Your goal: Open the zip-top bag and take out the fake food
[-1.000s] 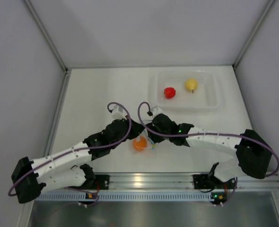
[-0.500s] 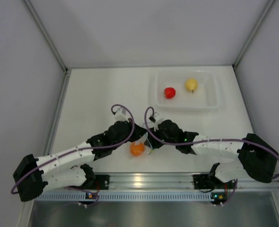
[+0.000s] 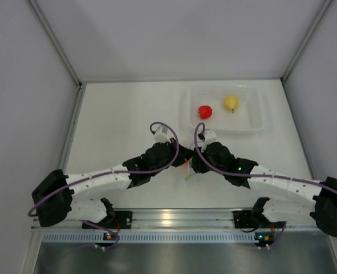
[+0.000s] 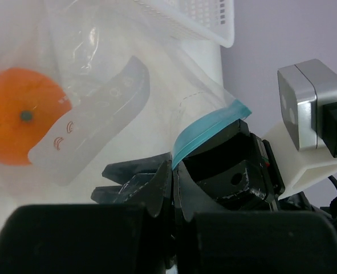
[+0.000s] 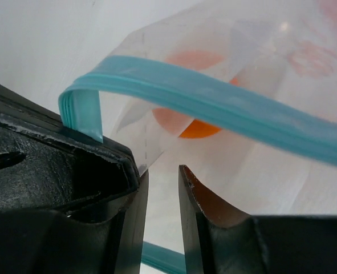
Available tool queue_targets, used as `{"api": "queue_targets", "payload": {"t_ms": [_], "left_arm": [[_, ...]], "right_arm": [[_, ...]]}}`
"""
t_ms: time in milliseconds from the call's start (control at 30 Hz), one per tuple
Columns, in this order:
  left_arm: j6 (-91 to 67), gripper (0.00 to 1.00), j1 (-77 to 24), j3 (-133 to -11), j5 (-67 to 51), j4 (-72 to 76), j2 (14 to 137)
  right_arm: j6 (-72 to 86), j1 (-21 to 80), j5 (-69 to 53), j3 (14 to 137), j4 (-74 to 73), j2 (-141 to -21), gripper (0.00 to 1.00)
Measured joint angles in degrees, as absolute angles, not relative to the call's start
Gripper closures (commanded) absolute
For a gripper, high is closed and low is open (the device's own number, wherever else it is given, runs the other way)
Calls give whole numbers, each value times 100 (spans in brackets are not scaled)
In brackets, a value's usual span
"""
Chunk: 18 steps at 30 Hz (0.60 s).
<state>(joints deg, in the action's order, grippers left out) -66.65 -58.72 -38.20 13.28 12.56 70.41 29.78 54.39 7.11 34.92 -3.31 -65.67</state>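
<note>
The zip-top bag point(image 5: 259, 51) is between the two grippers, around the middle of the table point(image 3: 117, 114) and toward its near edge. The orange fruit point(image 4: 11, 114) is inside it. The red fruit point(image 3: 204, 112) and the yellow fruit point(image 3: 231, 103) lie in the tray point(image 3: 259, 123) at the far right corner.

The left gripper point(image 4: 171, 191) is clenched on one end of the blue zip strip point(image 5: 214, 94). From there the strip runs long to the right, above the right gripper point(image 5: 159, 205). The right gripper's jaws stand apart with a narrow gap, and the bag's film is just at their tips. A second piece of strip shows low behind them. The right arm probably has to catch this opposite lip, so that the mouth can be pulled apart.
</note>
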Motion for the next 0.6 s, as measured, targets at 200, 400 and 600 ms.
{"api": "queue_targets", "payload": {"t_ms": [200, 400, 600], "left_arm": [[-7207, 100, -6055, -4121, 1175, 1815, 7516], [-8040, 100, -6173, -3660, 1007, 2108, 7358], [-8385, 100, -6176, -2808, 1153, 2134, 6818]], "right_arm": [[2679, 5107, 1404, 3590, -1479, -5653, 69], [2329, 5013, 1881, 4003, -2578, -5509, 69], [2163, 5011, 1769, 4182, -2945, -5699, 69]]}}
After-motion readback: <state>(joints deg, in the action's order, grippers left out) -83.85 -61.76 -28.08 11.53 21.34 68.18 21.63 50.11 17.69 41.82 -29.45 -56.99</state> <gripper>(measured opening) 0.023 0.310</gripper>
